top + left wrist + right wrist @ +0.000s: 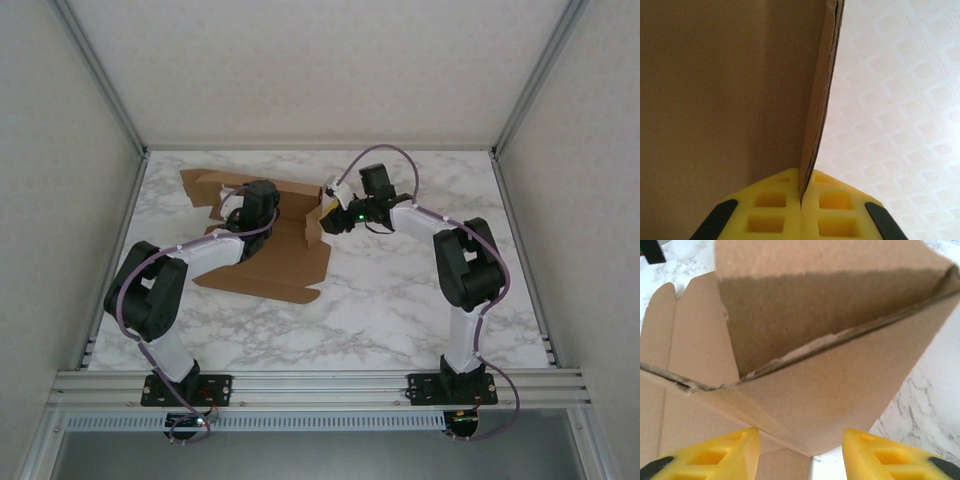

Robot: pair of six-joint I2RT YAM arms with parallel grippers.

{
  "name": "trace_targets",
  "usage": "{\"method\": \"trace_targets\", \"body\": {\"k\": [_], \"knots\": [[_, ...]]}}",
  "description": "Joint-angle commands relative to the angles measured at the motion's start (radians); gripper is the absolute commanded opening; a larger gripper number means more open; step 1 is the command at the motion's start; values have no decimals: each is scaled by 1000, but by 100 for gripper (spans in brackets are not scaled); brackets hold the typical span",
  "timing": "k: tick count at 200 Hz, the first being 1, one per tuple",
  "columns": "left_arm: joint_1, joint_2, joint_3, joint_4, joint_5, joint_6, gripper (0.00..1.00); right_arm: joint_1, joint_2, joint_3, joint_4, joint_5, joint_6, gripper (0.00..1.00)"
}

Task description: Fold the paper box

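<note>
The paper box [275, 265] is a brown cardboard sheet lying on the left half of the table, with panels raised at its far right side. My left gripper [243, 208] sits over its back part. In the left wrist view the yellow fingers [775, 210] are shut on the edge of an upright cardboard panel [815, 125]. My right gripper [330, 215] is at the raised flap on the box's right side. In the right wrist view that gripper [800, 442] is open, and the folded flap [840, 385] hangs with its lower corner between the fingertips without touching them.
The white marble table [400, 300] is bounded by an aluminium rail [320, 385] at the near edge, where both arm bases are bolted. Slanted aluminium posts [110, 90] and patterned white walls close in the left, right and back sides.
</note>
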Motion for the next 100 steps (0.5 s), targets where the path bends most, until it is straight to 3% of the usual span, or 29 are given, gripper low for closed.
{"method": "trace_targets", "body": {"k": [1, 51, 100], "knots": [[2, 5, -13, -32, 50, -9, 0, 32, 12, -17, 97, 72, 22, 49], [-4, -13, -73, -4, 54, -12, 0, 50, 5, -95, 290, 291, 108, 49], [-20, -13, -146, 87, 54, -2, 0, 84, -21, -181, 428, 410, 164, 50]]}}
